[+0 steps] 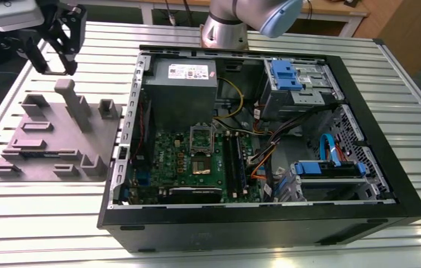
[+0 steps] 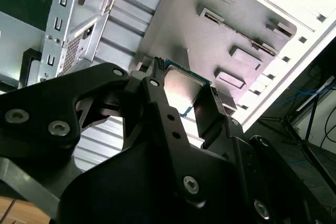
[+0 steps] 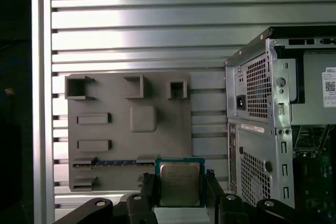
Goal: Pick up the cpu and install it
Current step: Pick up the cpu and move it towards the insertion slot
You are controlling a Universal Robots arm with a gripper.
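Exterior view: I've got the gripper (image 1: 56, 62) raised at the exterior view's far left, near the grey fixture tray (image 1: 47, 139) on the slatted metal table (image 1: 39, 223). The open computer case (image 1: 270, 223) is to the right, with a white label (image 1: 188, 71) on its power supply.

Second wrist view: the fingers (image 2: 157, 95) are clamped on the cpu (image 2: 181, 81).

First wrist view: the cpu (image 3: 180, 182) is gripped on both sides, with the tray behind it.

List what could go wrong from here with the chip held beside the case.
The hand grips the cpu by two opposite edges only, so it might slip or tilt. The hand is outside the computer case, near the grey tray; the case wall and cables by the green board could snag it.
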